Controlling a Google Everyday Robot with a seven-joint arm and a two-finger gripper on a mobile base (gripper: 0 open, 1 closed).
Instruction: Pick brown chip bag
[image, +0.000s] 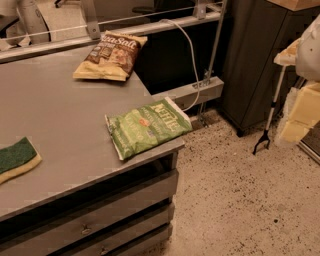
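The brown chip bag (111, 56) lies flat at the far edge of the grey table (65, 115). It is dark brown with pale yellow ends and white "Sea Salt" lettering. My gripper (300, 117) shows as pale, blocky shapes at the right edge of the view. It hangs over the floor, well to the right of the table and far from the bag. Nothing is in it that I can see.
A green "Kettle" chip bag (146, 127) lies at the table's near right corner, partly over the edge. A green and yellow sponge (15, 157) sits at the left. A dark cabinet (260, 60), a black grabber tool (265, 135) and a white cable (192, 65) stand right of the table.
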